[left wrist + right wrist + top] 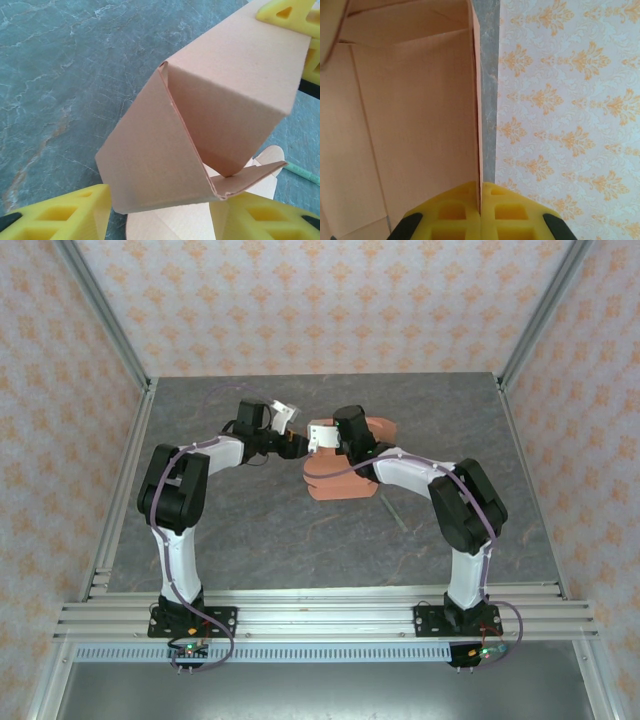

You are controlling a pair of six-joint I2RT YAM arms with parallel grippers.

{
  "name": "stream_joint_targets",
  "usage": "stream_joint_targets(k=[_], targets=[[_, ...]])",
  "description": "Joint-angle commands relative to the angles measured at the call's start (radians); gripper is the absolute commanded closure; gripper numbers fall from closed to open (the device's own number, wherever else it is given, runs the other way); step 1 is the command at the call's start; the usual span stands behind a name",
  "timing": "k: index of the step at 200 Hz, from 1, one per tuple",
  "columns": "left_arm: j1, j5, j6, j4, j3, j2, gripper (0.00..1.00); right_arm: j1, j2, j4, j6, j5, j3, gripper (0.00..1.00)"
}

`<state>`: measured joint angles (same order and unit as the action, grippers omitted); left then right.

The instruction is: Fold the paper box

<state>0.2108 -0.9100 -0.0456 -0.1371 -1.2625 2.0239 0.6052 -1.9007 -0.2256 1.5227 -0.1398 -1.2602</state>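
Right end effector [480, 195]: jaws closed, pinching the thin edge of one wall of the paper box [415, 115]. Left end effector [165, 217]: jaws about half apart, straddling a folded corner of the box, contact seemingly light but unclear. Box: partly folded, mid-desk [60, 75], between both arms.

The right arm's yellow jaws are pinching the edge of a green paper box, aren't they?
Not quite. The paper box is salmon-orange, not green. The right wrist view shows it. The rest is right: the right gripper has its yellow jaws pinched shut on the edge of one of the box's card panels.
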Motion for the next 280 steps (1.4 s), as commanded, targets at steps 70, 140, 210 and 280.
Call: stream_joint_targets(k=[70, 140, 210, 280], targets=[[0.013, -0.02, 0.021, -0.096, 0.006, 0.008, 0.45, -0.015, -0.006, 0.068, -0.021, 0.036, -0.043, 1.0], [0.008, -0.029, 0.046, -0.077, -0.029, 0.038, 0.44, -0.023, -0.026, -0.062, 0.048, 0.035, 0.003, 1.0], [0.012, -0.021, 0.064, -0.114, -0.026, 0.048, 0.43, -0.039, -0.051, -0.098, 0.076, 0.037, 0.027, 1.0], [0.014, -0.02, 0.066, -0.079, -0.059, 0.067, 0.44, -0.049, -0.065, -0.154, 0.04, 0.04, 0.071, 1.0]])
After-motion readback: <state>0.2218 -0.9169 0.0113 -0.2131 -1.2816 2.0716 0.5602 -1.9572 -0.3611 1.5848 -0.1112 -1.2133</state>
